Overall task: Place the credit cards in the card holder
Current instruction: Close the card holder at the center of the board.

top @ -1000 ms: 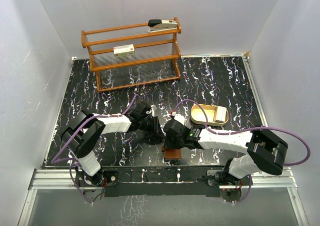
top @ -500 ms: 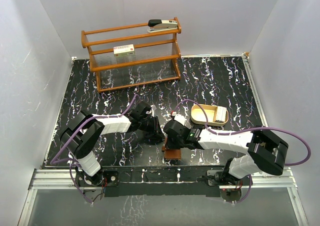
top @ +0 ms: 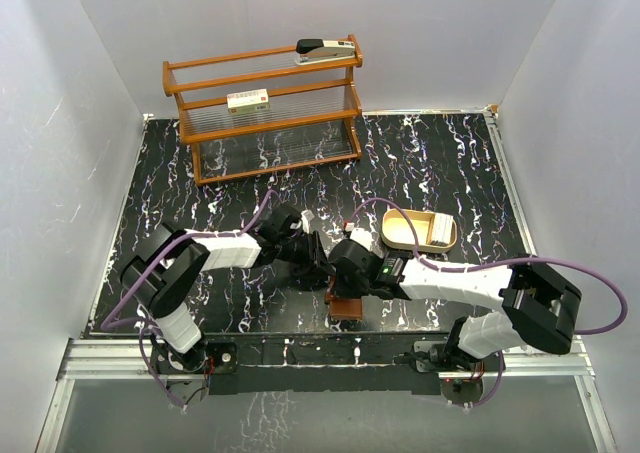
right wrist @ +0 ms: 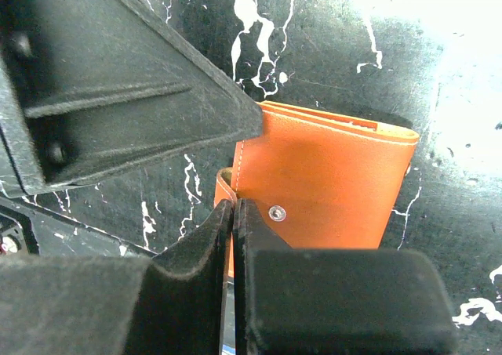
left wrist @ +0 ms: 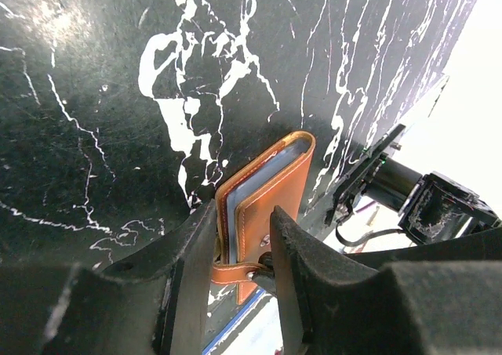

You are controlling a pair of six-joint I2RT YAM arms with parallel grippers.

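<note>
The card holder (left wrist: 274, 182), a brown leather wallet, is folded shut and stands on edge on the black marbled table. The pale blue-grey edges of the credit cards (left wrist: 234, 190) show between its covers. My left gripper (left wrist: 243, 214) straddles the wallet with a finger on each side. In the right wrist view the wallet (right wrist: 329, 182) shows its snap stud, and its tab (right wrist: 223, 186) runs in between the fingers of my right gripper (right wrist: 234, 206), which is shut on it. In the top view both grippers meet over the wallet (top: 347, 308) near the front edge.
A shallow tan tray (top: 400, 235) with a pale item (top: 438, 235) in it lies just right of the grippers. A wooden shelf rack (top: 265, 108) stands at the back, holding a white box with a red label (top: 248, 100) and a stapler (top: 325, 48).
The right gripper has closed on the tab of the wallet. The wallet stays in place.
</note>
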